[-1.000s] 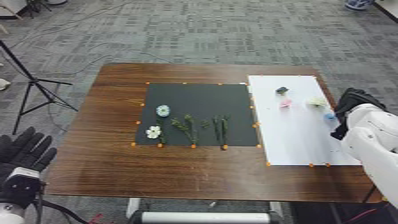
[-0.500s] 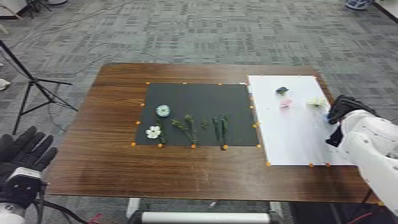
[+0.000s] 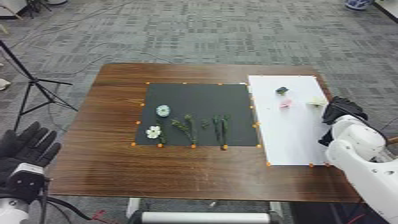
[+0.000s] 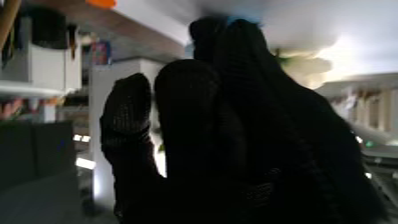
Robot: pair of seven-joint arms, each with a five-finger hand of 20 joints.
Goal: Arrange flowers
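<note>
Room between pink flower point(image 3: 285, 104) and stems point(image 3: 225, 132); cream flower point(image 3: 315, 102) obstructs beside right hand point(image 3: 342, 109)

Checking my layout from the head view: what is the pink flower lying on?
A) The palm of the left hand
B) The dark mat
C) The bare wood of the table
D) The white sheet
D: the pink flower lies on the white sheet, to the right of the dark mat.
</note>
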